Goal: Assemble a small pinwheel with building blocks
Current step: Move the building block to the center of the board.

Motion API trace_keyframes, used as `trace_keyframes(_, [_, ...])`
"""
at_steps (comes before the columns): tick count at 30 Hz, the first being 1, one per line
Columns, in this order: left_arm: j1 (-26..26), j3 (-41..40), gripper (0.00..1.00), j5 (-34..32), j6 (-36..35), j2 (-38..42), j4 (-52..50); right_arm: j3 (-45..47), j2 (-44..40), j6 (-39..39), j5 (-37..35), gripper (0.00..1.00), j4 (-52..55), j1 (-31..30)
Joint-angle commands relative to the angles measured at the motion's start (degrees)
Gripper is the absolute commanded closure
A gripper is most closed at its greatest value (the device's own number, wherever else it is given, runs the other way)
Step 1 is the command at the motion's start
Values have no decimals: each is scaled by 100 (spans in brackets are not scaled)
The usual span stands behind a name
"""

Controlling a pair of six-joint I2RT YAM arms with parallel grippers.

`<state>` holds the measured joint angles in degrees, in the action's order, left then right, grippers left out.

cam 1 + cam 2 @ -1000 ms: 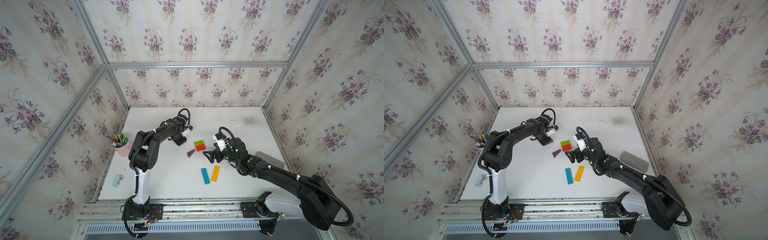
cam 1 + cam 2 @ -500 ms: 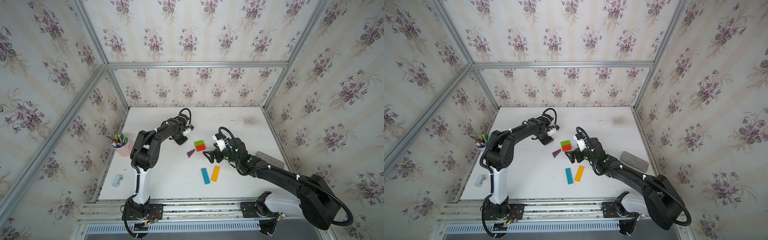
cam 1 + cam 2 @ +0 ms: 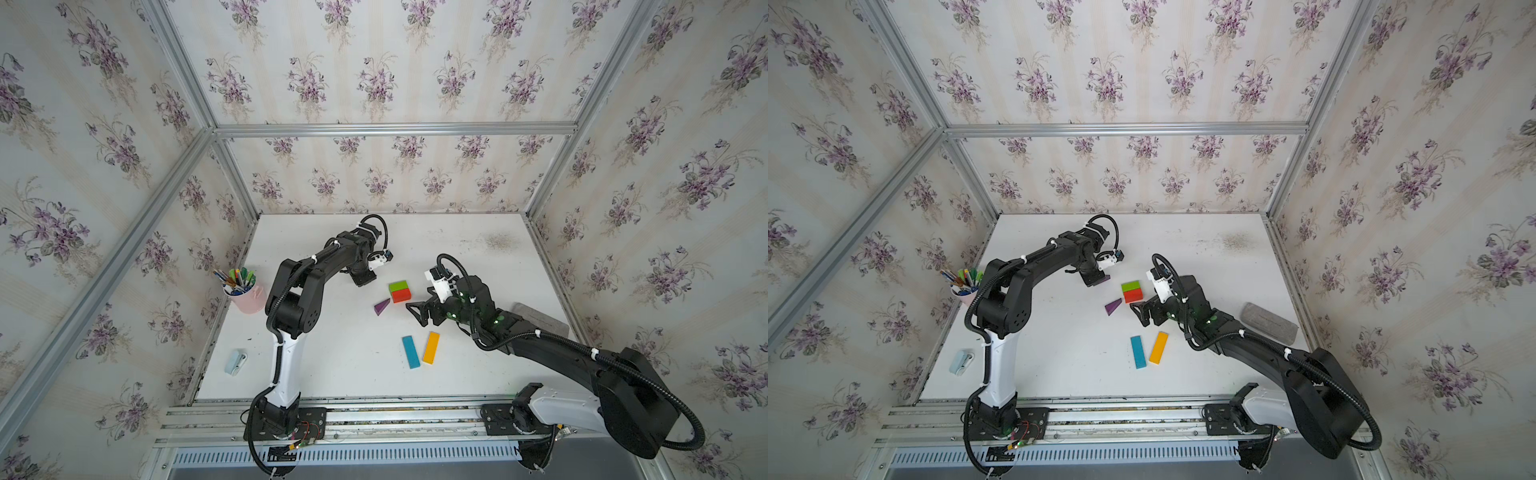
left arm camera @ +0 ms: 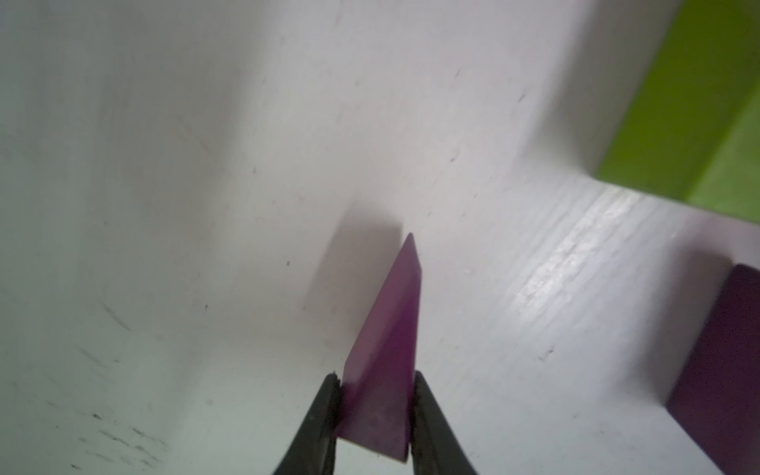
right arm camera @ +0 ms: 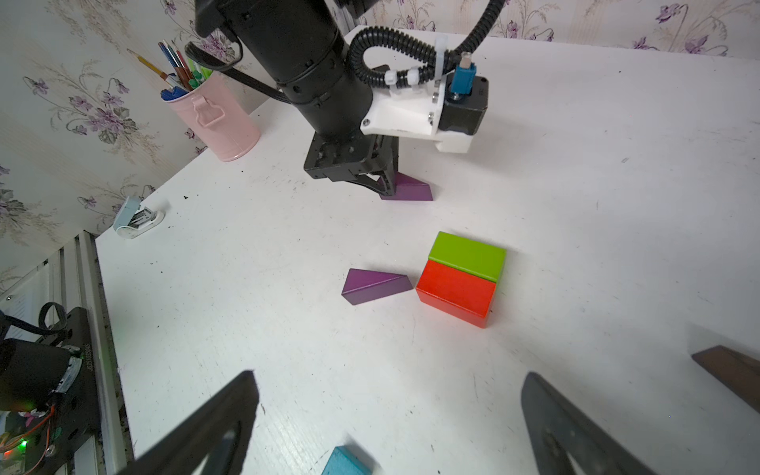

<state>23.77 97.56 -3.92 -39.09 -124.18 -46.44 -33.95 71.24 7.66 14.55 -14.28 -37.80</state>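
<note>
Centrally, on the scuffed white table [image 3: 332, 353], the right gripper [image 5: 388, 376] hovers empty with jaws spread wide. The left gripper [image 4: 376, 382] is clenched on a matte purple wedge [image 4: 386, 349], whose thin tip points away from the claw. A smooth blue bar [image 3: 410, 352] and orange bar [image 3: 431, 348] lie side by side, long axes front-to-back and far ends splayed. The glossy green cuboid [image 3: 398, 286] and red cuboid [image 3: 401, 295] touch along their long sides. A second purple wedge [image 3: 381, 306] points its tip at the red cuboid.

left claw [image 4: 375, 376] downward with jaws narrow in a pinch; right claw [image 5: 389, 375] low with jaws wide apart
</note>
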Motion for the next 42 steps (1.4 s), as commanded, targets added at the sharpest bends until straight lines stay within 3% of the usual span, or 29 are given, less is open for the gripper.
trace_keyframes(1, [-4, 239, 72, 236, -645, -87, -265, -24, 22, -54, 5, 0, -110, -1])
trace_keyframes(11, [-75, 1138, 71, 395, -1737, -458, -631, -24, -91, -72, -73, 0, -66, 1])
trace_keyframes(20, [-43, 1088, 70, 478, -2958, -388, -627, -5, -172, -72, -97, 0, -57, 27])
trace_keyframes(29, [-31, 1045, 70, 503, -3037, -503, -576, -15, -137, -64, -61, 0, -83, 48])
trace_keyframes(38, [99, 1544, 70, 450, -3099, -899, -582, -6, -111, -63, -72, 0, -92, 71])
trace_keyframes(42, [102, 1511, 70, 430, -3438, -854, -572, -21, -42, -41, 10, 0, -136, 97])
